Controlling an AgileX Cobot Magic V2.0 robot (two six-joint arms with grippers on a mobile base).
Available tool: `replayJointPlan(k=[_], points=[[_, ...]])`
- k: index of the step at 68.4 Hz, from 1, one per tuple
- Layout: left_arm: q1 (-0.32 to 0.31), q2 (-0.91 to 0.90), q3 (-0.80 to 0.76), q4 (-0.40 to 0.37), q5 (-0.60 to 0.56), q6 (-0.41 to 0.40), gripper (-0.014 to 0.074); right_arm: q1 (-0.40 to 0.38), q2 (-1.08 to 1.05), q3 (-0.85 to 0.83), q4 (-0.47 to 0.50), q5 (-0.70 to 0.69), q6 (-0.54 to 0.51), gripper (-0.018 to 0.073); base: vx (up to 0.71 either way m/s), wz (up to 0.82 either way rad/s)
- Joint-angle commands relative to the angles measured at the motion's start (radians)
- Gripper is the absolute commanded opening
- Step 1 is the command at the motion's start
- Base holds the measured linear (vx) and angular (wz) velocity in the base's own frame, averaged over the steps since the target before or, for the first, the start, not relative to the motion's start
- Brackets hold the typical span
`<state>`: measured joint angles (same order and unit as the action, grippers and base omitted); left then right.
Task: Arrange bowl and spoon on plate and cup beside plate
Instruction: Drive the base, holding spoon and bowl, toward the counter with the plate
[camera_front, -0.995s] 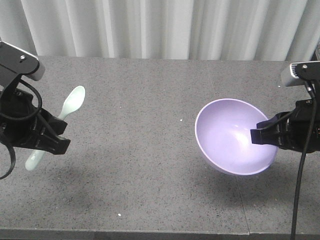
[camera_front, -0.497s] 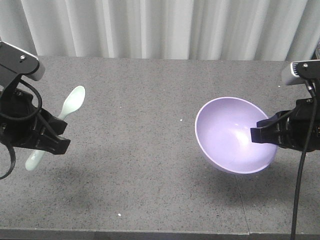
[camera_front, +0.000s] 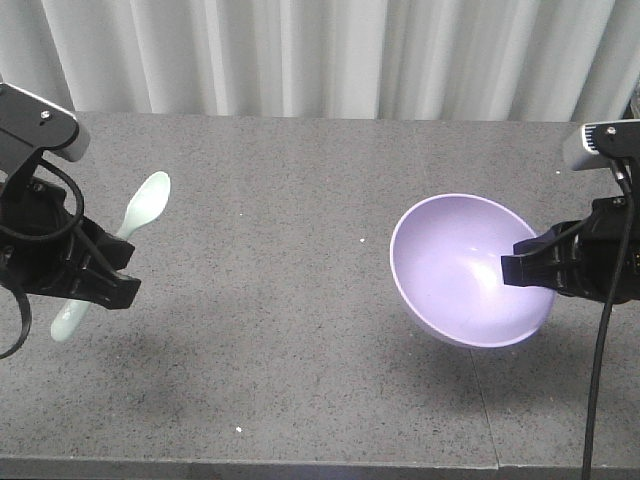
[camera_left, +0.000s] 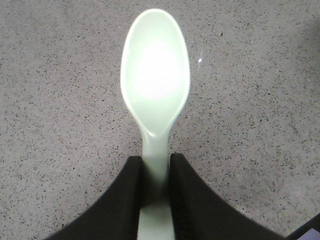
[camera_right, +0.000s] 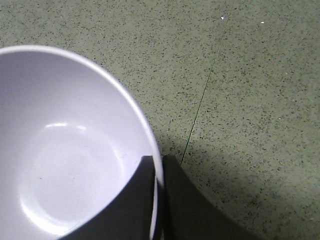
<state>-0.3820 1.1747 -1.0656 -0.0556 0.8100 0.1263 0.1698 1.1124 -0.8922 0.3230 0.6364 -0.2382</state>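
The left gripper (camera_front: 108, 272) was pinched on the spoon (camera_front: 146, 204), its two fingers (camera_left: 125, 200) pressed against the sides of the handle. The spoon's long axis ran straight out from the gripper. The scoop pointed forward past the fingertips with its hollow face up, and the handle end poked out behind them. The right gripper (camera_front: 524, 268) was clamped on the bowl (camera_front: 455, 268) at its near rim, one finger inside the wall and one outside. The bowl hung tilted ahead of that gripper, over the table (camera_front: 280, 200), and its inside showed only smooth lavender plastic.
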Motion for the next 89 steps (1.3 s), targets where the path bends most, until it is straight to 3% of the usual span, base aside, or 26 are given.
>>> replayJointPlan(k=[1, 89], points=[[0.000, -0.023, -0.026, -0.012, -0.058, -0.002, 0.0076, 0.001, -0.022, -0.026, 0.018, -0.062, -0.009, -0.0003, 0.00, 0.00], [0.000, -0.023, -0.026, -0.012, -0.058, -0.002, 0.0076, 0.001, -0.022, -0.026, 0.018, -0.062, -0.009, -0.0003, -0.01, -0.03]])
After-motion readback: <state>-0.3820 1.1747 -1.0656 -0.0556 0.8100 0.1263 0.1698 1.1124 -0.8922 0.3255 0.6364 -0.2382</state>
